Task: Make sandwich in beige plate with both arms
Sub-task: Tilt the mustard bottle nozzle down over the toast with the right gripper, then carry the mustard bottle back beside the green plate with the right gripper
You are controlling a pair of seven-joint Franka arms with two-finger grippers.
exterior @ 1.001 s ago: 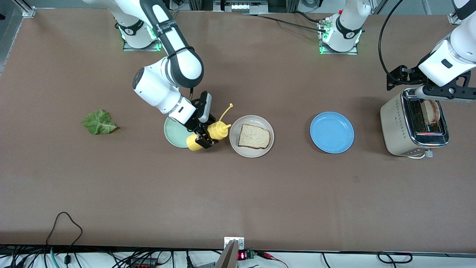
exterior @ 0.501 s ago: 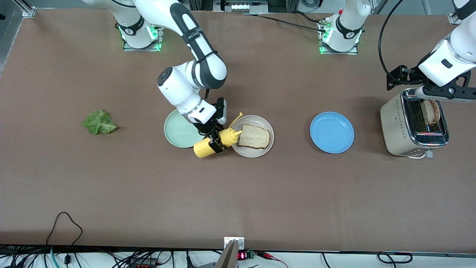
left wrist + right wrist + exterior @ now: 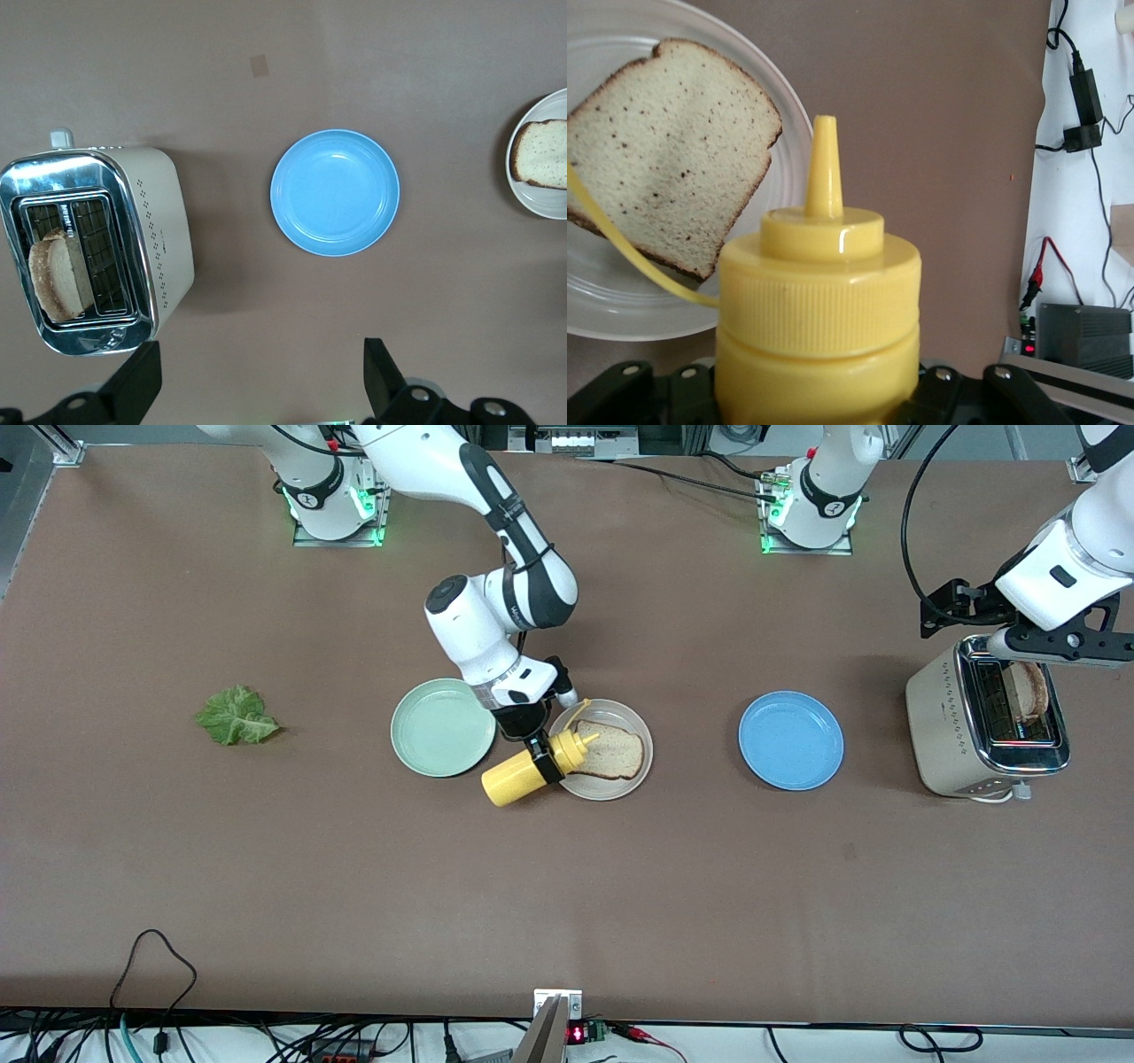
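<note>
A slice of bread (image 3: 620, 755) lies on the beige plate (image 3: 644, 737) mid-table. My right gripper (image 3: 541, 759) is shut on a yellow squeeze bottle (image 3: 518, 775), which is tipped on its side with its nozzle over the slice. In the right wrist view the bottle (image 3: 819, 301) fills the foreground, with the bread (image 3: 664, 150) and the plate (image 3: 620, 310) past its tip. A second slice (image 3: 1029, 689) stands in the toaster (image 3: 943, 726). My left gripper (image 3: 1054, 642) hangs open over the toaster, holding nothing (image 3: 257, 385). The lettuce leaf (image 3: 235, 716) lies toward the right arm's end.
A mint-green plate (image 3: 434, 731) sits beside the beige plate, toward the right arm's end. A blue plate (image 3: 790, 740) lies between the beige plate and the toaster. Cables run along the table edge nearest the front camera.
My right arm has carried the yellow bottle from over the mint-green plate's edge to the beige plate, so its nozzle now reaches over the bread. The left arm has not moved.
</note>
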